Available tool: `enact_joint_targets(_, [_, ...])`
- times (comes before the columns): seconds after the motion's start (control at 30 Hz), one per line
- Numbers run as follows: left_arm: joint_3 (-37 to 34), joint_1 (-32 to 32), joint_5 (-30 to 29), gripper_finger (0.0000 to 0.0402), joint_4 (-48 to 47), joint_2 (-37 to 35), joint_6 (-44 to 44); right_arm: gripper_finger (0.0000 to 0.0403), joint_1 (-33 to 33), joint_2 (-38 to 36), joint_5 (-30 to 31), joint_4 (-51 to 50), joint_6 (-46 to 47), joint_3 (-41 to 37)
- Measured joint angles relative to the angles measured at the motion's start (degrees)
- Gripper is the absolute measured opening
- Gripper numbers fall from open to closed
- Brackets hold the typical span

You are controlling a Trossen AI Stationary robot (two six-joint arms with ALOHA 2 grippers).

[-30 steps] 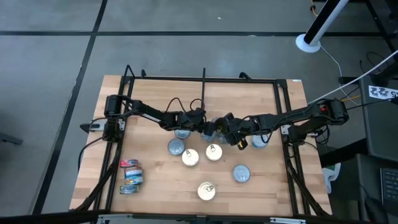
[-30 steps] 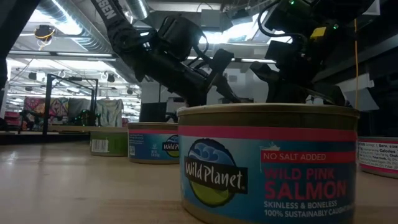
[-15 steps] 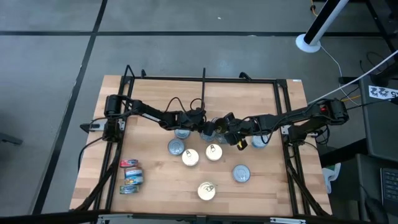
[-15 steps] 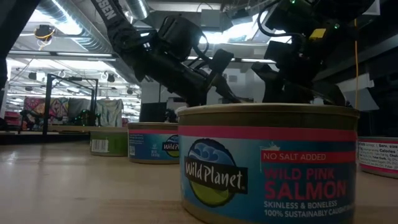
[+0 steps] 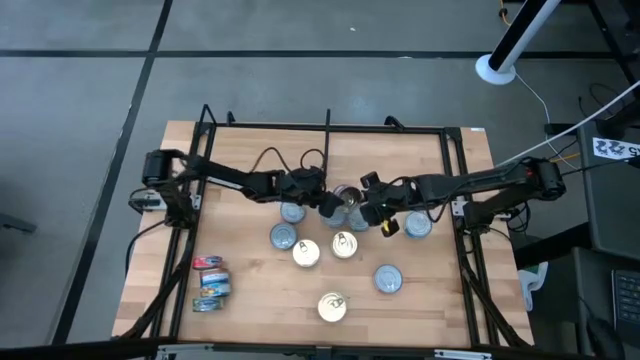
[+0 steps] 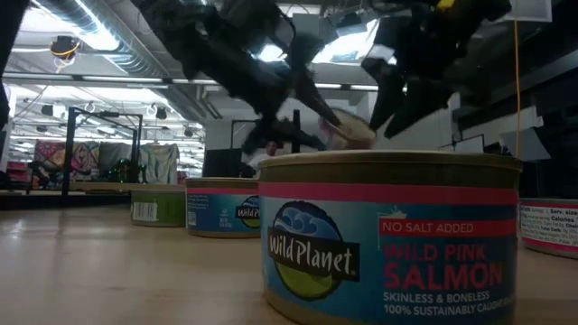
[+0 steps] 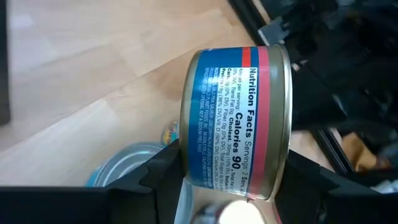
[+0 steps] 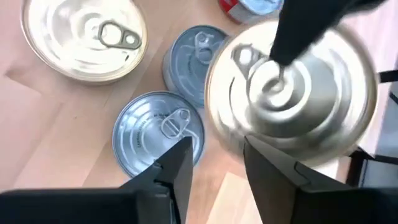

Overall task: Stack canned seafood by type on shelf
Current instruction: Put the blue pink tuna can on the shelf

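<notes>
Left tool: clamped on a blue-and-red tin, lifted mid-shelf.
Right tool: fingers apart, empty.
Sorted: three labelled tins.
Remaining: loose tins scattered.

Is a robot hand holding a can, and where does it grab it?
Yes. The left gripper holds a blue-and-red can by its flat ends; the right gripper holds nothing.

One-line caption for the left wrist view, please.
Left claw holds a blue-and-red salmon can above the wooden shelf.
</notes>
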Motion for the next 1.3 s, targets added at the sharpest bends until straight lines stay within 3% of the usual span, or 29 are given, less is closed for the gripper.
enact_joint_targets(0.2, [0.04, 1.89, 5.8, 0.0195, -11.38, -9.72, 4.56, 0.0144, 1.09, -3.36, 1.1, -3.77, 1.48, 1.16])
enact_joint_targets(0.57, [0.11, 8.4, 7.24, 0.0198, -34.71, -24.95, 3.11, 0.0144, 1.39, -4.7, 2.26, -4.8, 3.12, 1.2])
enact_joint_targets(0.9, [0.07, 16.46, 7.62, 0.0202, -38.64, -20.71, 0.19, 0.0144, 1.39, -4.63, 2.53, -4.86, 3.09, 1.18])
enact_joint_targets(1.3, [0.07, 25.04, 20.82, 0.0203, -27.93, -7.48, -2.99, 0.0144, 1.39, -4.63, 2.53, -4.86, 3.07, 1.18])
